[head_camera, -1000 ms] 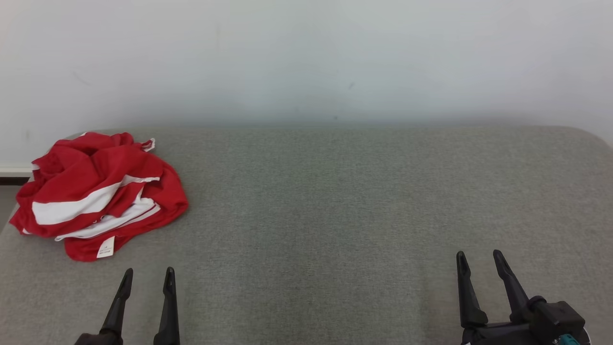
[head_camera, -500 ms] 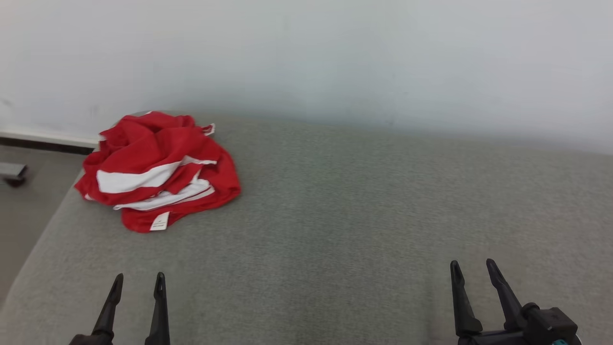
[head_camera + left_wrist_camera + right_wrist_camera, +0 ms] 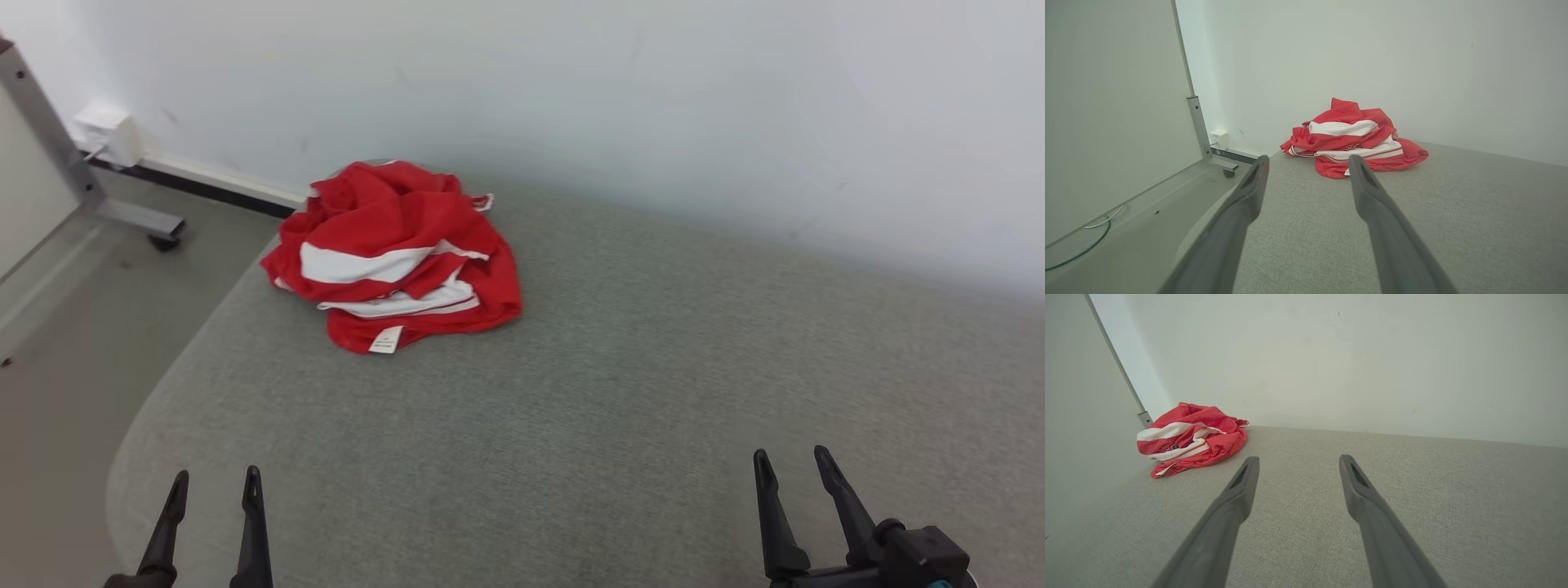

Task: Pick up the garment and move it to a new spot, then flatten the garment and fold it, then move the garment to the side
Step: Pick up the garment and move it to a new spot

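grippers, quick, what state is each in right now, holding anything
left gripper: open, holding nothing, clear of the garment
right gripper: open, holding nothing

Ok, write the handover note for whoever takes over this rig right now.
Left gripper: open, empty, over the near left edge of the grey surface.
Right gripper: open, empty, near right.
Garment: red and white, crumpled in a heap at the far left corner by the wall, clear of both grippers, closer to the left one.
Done: nothing yet.
Left: pick it up, move it to a new spot, flatten, fold, move it aside.
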### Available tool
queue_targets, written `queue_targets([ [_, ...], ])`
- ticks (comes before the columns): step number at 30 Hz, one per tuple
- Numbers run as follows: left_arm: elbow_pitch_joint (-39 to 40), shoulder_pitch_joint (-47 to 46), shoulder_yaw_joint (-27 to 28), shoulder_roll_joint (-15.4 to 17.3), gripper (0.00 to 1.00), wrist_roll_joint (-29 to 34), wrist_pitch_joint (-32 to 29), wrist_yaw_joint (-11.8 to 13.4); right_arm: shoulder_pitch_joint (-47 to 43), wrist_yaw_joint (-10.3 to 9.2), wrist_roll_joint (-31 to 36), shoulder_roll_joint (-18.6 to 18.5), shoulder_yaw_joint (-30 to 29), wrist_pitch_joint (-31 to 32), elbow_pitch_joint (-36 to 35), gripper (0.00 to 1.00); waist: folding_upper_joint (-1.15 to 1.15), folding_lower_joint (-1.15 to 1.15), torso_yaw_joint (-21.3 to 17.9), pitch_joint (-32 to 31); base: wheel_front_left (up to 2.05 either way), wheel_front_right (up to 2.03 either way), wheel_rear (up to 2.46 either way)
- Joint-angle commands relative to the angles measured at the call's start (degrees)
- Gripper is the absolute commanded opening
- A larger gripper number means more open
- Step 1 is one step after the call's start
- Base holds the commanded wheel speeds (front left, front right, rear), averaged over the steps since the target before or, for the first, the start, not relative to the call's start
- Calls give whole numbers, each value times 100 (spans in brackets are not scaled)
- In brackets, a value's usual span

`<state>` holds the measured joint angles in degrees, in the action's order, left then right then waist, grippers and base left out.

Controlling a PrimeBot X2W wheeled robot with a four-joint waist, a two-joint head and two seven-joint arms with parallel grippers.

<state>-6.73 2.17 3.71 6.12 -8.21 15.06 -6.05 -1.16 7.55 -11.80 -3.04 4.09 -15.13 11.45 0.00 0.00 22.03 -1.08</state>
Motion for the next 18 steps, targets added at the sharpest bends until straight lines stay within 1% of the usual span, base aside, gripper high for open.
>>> queue_targets([
  [1, 3, 54, 34, 13, 100, 44, 18, 6, 5, -12, -40, 0, 30, -4, 3, 100, 0, 0, 374, 12, 0, 0, 0],
  [4, 0, 79, 68, 18, 100, 37, 18, 16, 17, -12, -20, 1, 45, -3, 5, 100, 0, 0, 527, 23, 0, 0, 0],
  [7, 13, 107, 101, 10, 100, 34, 18, 33, 32, -12, -12, 3, 77, -4, 13, 100, 0, 0, 592, 37, 0, 0, 0],
  [18, 54, 111, 251, -68, 100, -8, 18, 81, 158, -12, -49, -61, 184, -4, 102, 100, 0, 0, 625, 123, 0, 0, 0],
])
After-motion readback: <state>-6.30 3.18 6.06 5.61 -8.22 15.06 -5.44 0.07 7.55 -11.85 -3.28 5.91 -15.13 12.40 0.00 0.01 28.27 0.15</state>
